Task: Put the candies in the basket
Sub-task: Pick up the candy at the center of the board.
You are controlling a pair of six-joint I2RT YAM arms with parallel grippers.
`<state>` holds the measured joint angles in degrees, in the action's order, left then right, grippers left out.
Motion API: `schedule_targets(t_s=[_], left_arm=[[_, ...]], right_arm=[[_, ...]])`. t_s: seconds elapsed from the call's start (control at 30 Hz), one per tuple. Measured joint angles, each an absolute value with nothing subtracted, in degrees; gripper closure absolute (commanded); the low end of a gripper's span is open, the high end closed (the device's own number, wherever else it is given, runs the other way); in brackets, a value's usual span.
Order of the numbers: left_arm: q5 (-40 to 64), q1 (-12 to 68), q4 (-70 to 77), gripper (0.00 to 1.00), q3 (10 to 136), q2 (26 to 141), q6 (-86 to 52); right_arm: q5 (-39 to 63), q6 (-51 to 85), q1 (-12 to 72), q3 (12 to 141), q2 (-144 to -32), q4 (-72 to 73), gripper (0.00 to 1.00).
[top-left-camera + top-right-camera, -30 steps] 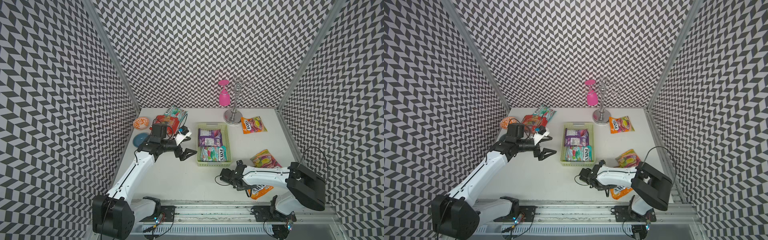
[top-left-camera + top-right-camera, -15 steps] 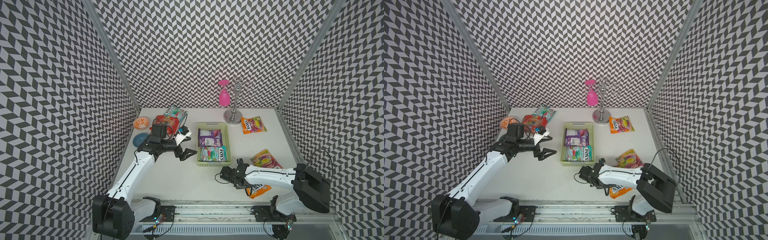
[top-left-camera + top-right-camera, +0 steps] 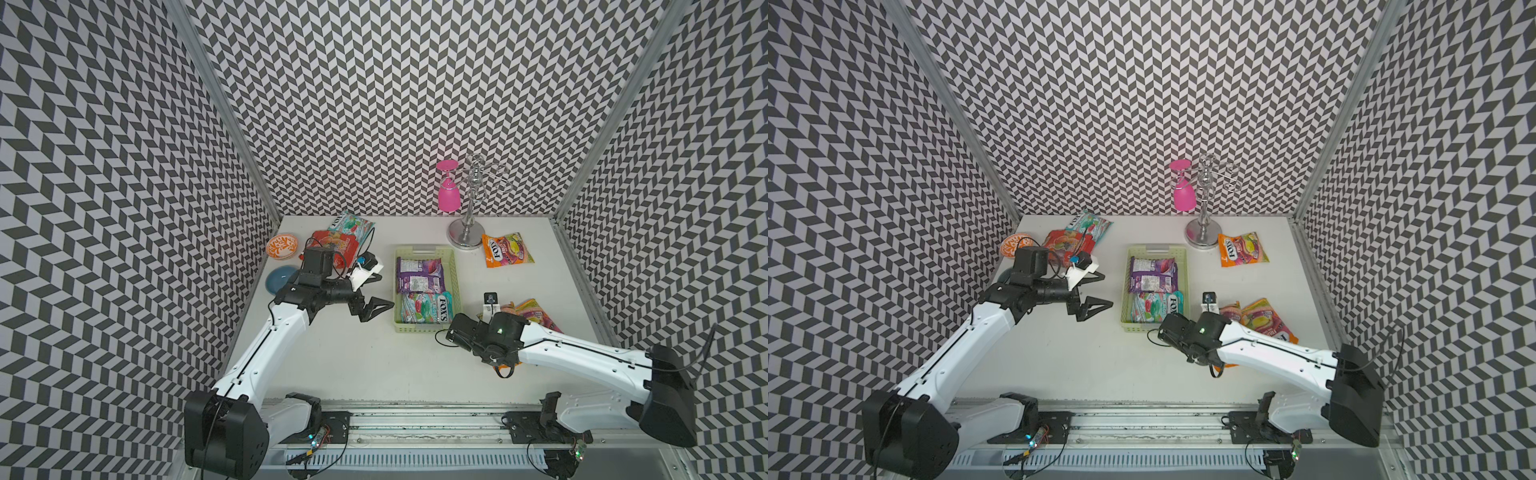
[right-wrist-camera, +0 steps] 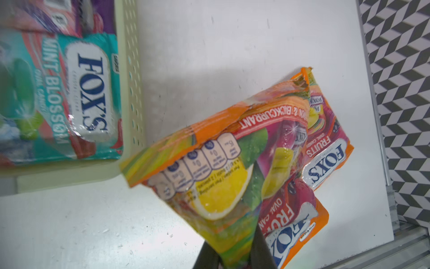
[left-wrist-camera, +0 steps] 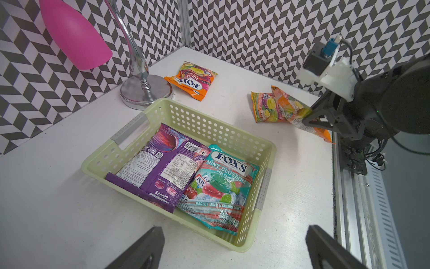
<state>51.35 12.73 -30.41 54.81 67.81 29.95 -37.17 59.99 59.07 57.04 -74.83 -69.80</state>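
Seven candy bags are present: purple bag [image 3: 417, 274] and teal bag [image 3: 424, 308] in the one basket [image 5: 209, 123] at centre, second teal bag [image 3: 352, 223] and red bag [image 3: 337, 243] at 11 o'clock, orange bag [image 3: 505, 249] at 2 o'clock, crumpled orange bag [image 4: 209, 186] and flat orange bag [image 4: 325, 153] at 3 o'clock. Two bowls sit at 10 o'clock: orange patterned bowl [image 3: 282, 246], blue bowl [image 3: 279, 278]. One chrome stand [image 3: 467, 239] at 1 o'clock bears one pink glass [image 3: 449, 195].

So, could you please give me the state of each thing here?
left gripper: open, empty.
right gripper: shut on held orange bag.
held orange bag: crumpled, raised.
second orange bag: lying behind it.
far orange bag: lying flat.
basket: holds two bags.
purple bag: in basket, back up.
mint bag: in basket, face up.
pink glass: hanging upside down on rack.
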Motion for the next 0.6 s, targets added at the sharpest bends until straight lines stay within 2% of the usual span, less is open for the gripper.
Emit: schedule_targets(t_s=[0.2, 0.6], left_arm=[[51.31, 12.71, -30.76, 0.01, 54.81, 67.46, 29.98], [49.89, 11.20, -31.14, 0.01, 54.81, 65.87, 30.13]], right_arm=[[-39.31, 45.43, 55.46, 61.63, -73.63, -65.08, 1.00], [-39.00, 9.13, 55.31, 66.39, -72.99, -49.08, 1.00]])
